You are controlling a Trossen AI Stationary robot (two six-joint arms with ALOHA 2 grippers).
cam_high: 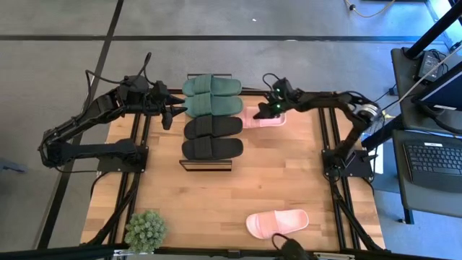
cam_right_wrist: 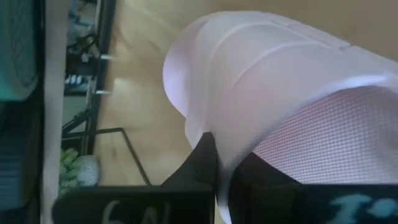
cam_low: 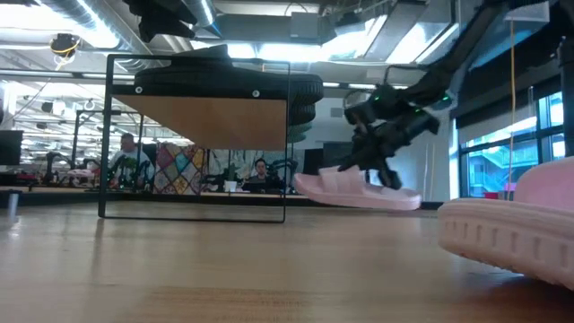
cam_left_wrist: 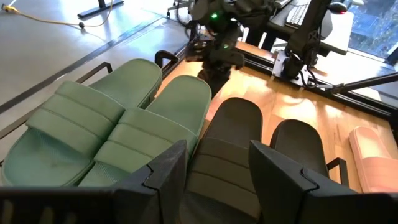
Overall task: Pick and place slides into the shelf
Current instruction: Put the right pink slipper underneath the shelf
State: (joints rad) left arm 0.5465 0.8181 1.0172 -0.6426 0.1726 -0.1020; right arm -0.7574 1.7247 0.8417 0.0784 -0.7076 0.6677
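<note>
The shelf point(cam_high: 206, 165) stands mid-table. On its wooden top lie two green slides point(cam_high: 211, 96) and two black slides point(cam_high: 212, 137), side by side. My left gripper point(cam_high: 170, 108) hangs open at the shelf's left side, over the slides' ends point(cam_left_wrist: 217, 174), touching nothing. My right gripper point(cam_high: 268, 110) is shut on a pink slide point(cam_high: 263, 118) just right of the shelf. In the low view that slide point(cam_low: 359, 190) hangs clear of the table. A second pink slide point(cam_high: 278, 222) lies sole down near the table's front edge. My right gripper pinches the edge of the pink slide's broad strap point(cam_right_wrist: 219, 163) between its two fingers, one finger point(cam_right_wrist: 198, 167) outside the strap and the other under it. The fingers come from the table's right, slanting down. The slide is lifted clear of the table and tilted.
A small green potted plant point(cam_high: 146, 231) sits at the table's front left corner. Bare wood lies between the shelf and the near pink slide. People and desks show in the room beyond the table point(cam_low: 134, 157).
</note>
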